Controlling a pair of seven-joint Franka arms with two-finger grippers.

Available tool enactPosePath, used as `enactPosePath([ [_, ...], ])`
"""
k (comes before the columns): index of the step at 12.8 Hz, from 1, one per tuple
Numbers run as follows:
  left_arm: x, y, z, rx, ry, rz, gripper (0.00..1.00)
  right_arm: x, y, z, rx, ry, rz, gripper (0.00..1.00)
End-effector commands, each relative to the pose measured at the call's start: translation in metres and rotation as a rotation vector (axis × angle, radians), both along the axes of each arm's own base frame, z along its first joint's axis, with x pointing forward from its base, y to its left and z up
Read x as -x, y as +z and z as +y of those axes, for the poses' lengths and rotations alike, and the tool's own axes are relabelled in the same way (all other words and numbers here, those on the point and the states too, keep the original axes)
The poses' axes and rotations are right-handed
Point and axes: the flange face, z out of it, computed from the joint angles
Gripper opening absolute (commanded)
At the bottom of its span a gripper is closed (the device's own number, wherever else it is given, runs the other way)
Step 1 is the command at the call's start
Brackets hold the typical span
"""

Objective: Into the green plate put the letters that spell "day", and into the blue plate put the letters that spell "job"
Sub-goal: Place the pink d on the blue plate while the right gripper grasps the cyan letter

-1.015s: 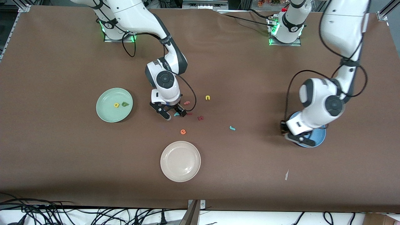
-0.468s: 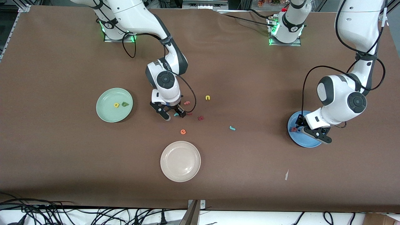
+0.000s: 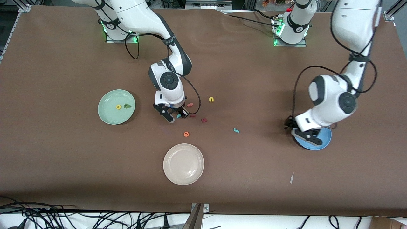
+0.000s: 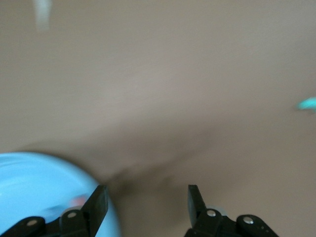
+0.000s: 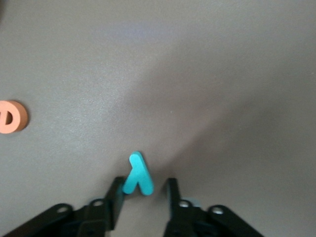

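The right gripper point(image 3: 174, 117) is down at the table in the middle of the scattered letters, and the teal "y" point(image 5: 138, 175) sits right between its two fingers, so the coming move turns on that fit: the fingers still stand apart and are closing, with a gap on either side of the letter, which means a grip about to be taken rather than one ready to lift. The letter's long axis runs straight out from the jaws, its single stem pointing away from the wrist (the orange "e" point(image 5: 11, 117) lies well off to one side, clear of the fingers). From here the green plate point(image 3: 106, 117), already holding a yellow "a" point(image 3: 118, 107) and a dark green "d" point(image 3: 127, 106), lies toward the right arm's end of the table. The left gripper point(image 3: 300, 129) hangs at the edge of the blue plate point(image 3: 322, 141), its fingers spread and empty.
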Motion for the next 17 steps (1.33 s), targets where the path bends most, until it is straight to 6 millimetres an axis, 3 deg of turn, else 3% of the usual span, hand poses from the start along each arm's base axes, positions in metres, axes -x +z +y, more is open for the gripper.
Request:
enactPosePath([
  [1,0.006,-0.015,-0.079,0.010,0.084,0.017,0.74,0.002,-0.008,0.002,0.013,-0.008,-0.002,0.26],
  [3,0.007,-0.029,-0.114,0.009,0.075,0.005,0.74,0.001,-0.006,0.001,0.013,-0.008,-0.002,0.21],
  [7,0.002,-0.048,-0.163,0.016,0.112,-0.036,0.73,0.000,-0.003,0.001,0.010,-0.011,-0.004,0.20],
  [9,0.009,-0.052,-0.182,0.016,0.113,-0.032,0.73,-0.005,0.008,-0.005,0.011,-0.014,-0.012,0.20],
  [11,0.009,-0.053,-0.183,0.017,0.131,-0.027,0.73,-0.009,0.022,-0.016,0.033,-0.027,0.015,0.20],
  [13,0.009,-0.051,-0.184,0.039,0.263,-0.004,0.70,-0.014,0.041,-0.033,0.068,-0.027,0.049,0.20],
  [17,0.009,-0.053,-0.180,0.168,0.588,0.107,0.70,-0.026,0.084,-0.090,0.126,-0.026,0.143,0.20],
])
